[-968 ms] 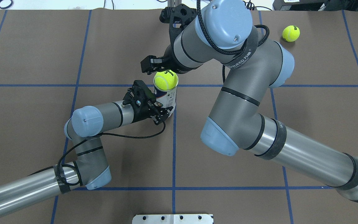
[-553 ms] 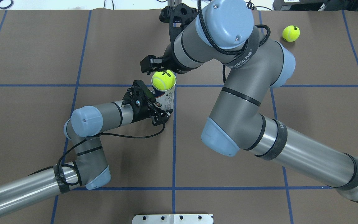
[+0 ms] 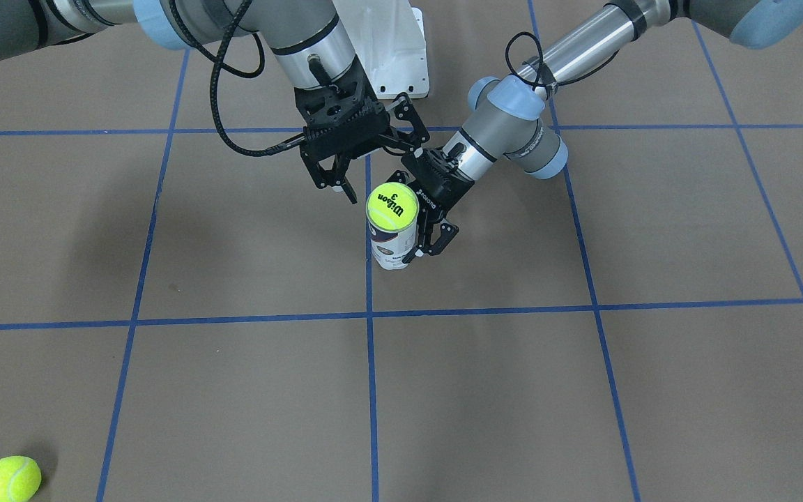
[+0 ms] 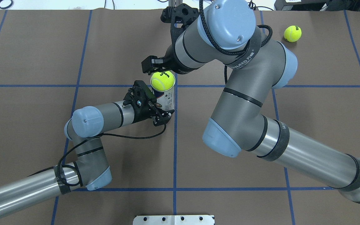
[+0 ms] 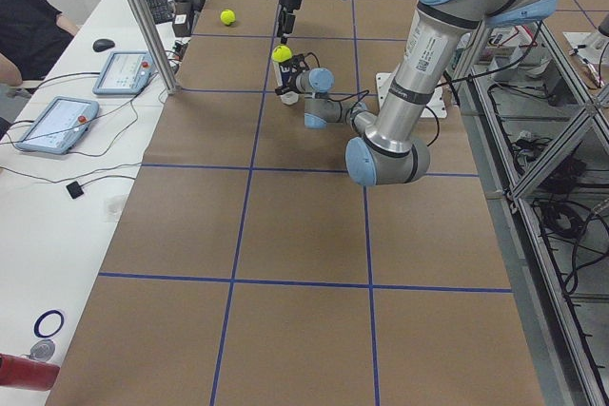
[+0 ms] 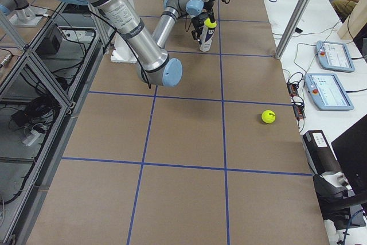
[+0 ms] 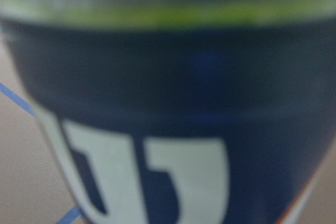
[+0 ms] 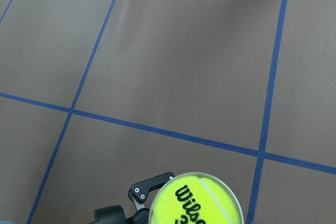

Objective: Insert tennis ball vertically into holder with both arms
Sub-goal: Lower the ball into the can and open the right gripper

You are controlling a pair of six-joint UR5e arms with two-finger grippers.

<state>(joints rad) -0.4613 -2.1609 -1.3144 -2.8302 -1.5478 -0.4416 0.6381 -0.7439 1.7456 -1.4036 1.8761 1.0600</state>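
The holder [image 4: 167, 99] stands upright on the brown mat near the middle, and it also shows in the front view [image 3: 390, 249]. A yellow tennis ball [image 4: 162, 80] sits in its mouth with its top sticking out; the right wrist view shows this ball from above [image 8: 197, 201]. My left gripper [image 4: 162, 110] is open around the holder's lower body from the side. The holder's navy and white label [image 7: 157, 182] fills the left wrist view, blurred. My right gripper [image 3: 372, 167] hangs open just above and behind the ball and is not touching it.
A second tennis ball [image 4: 292, 33] lies loose at the far right of the mat. The white pedestal base [image 4: 173, 219] is at the near edge. The large right arm [image 4: 242, 103] spans the right half of the table. Blue tape lines cross the mat.
The holder's top and the ball have shifted slightly left, so the holder stands straighter. The left gripper stayed in place and opened wider. The right gripper has stayed almost still.
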